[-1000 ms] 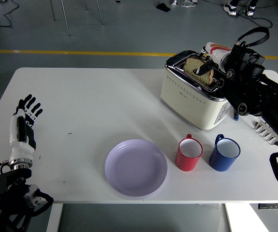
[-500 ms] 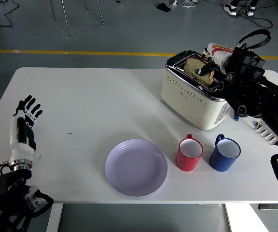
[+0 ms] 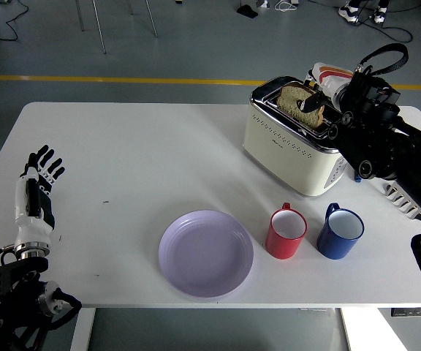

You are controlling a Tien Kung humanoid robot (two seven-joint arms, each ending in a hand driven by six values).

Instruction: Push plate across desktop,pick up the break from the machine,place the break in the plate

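A slice of brown bread (image 3: pixel 296 104) stands partly out of the slot of the cream toaster (image 3: pixel 289 146) at the table's back right. My right hand (image 3: pixel 316 101) is over the toaster, its black fingers (image 3: pixel 314 102) closed on the slice's right end. The lavender plate (image 3: pixel 205 253) lies near the front edge, left of the cups. My left hand (image 3: pixel 39 186) is held above the table's left edge with fingers spread, holding nothing.
A red cup (image 3: pixel 286 232) and a blue cup (image 3: pixel 339 231) stand side by side in front of the toaster, right of the plate. A metal fork-like utensil (image 3: pixel 403 199) lies at the right edge. The white table (image 3: pixel 123 168) spans the view.
The bread has risen slightly out of the toaster slot with my right hand's fingers on it. The left hand, plate and cups have not moved.
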